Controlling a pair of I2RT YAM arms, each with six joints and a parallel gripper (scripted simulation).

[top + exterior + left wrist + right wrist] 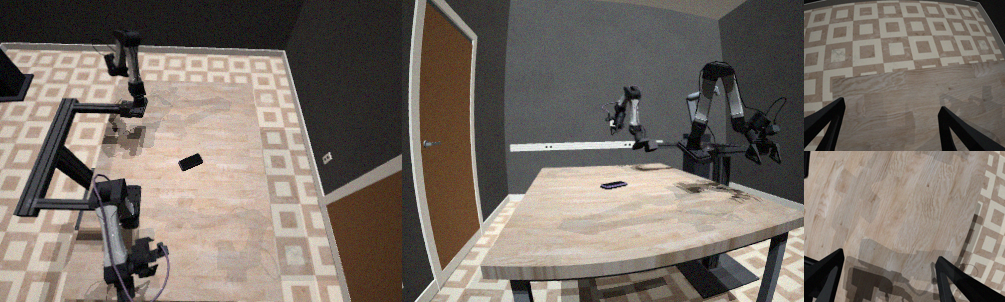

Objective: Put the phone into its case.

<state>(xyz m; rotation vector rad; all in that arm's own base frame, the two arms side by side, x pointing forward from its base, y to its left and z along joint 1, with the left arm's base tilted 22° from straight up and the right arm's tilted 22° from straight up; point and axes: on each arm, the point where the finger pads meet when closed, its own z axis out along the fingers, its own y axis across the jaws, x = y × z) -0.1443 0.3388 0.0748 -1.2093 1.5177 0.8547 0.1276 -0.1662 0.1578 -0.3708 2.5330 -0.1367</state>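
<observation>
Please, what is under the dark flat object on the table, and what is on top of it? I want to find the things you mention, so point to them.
The dark flat object (pixel 191 161) (pixel 614 185) lies on the wooden table (pixel 215 210) (pixel 602 240). Nothing is visible on top. Whatever is beneath it is covered.
</observation>
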